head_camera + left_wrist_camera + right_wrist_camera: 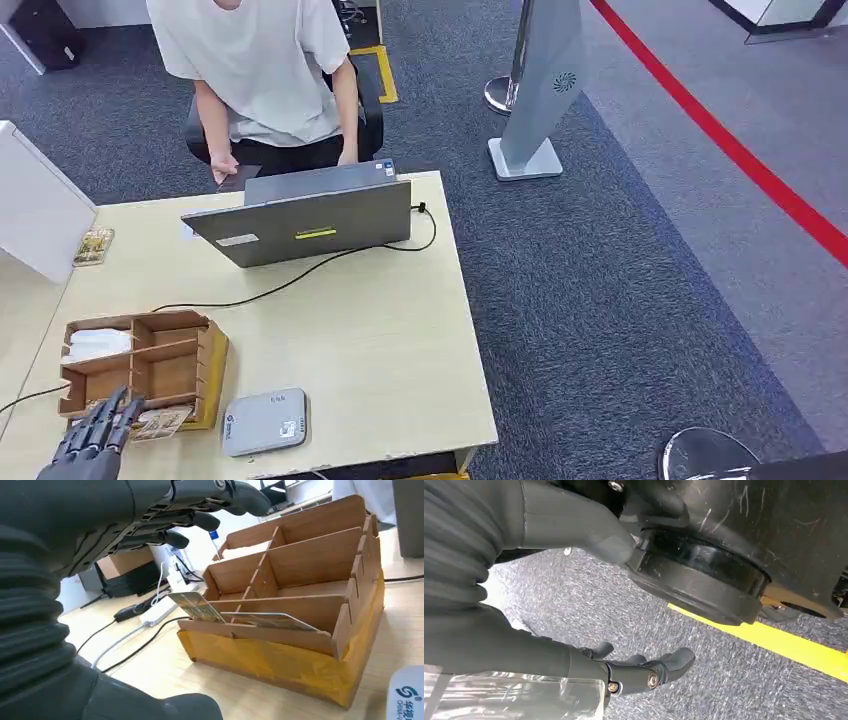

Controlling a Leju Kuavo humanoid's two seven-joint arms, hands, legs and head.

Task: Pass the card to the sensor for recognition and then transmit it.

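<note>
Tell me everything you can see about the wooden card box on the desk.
The box is thin brown wood, open-topped, split by slotted dividers into several compartments, its base wrapped in yellow tape. It sits flat near the desk's front left corner, beside the grey sensor. The nearest compartment holds tilted cards; a far one holds something white. The left hand hovers by its near edge with fingers spread, not touching it as far as the views show.

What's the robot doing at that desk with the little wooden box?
The robot's left hand hovers open beside the wooden organizer, holding nothing. Cards lean in the front slot. A grey card reader lies next to the box. The right hand hangs open above the carpet. A person sits behind the laptop.
</note>
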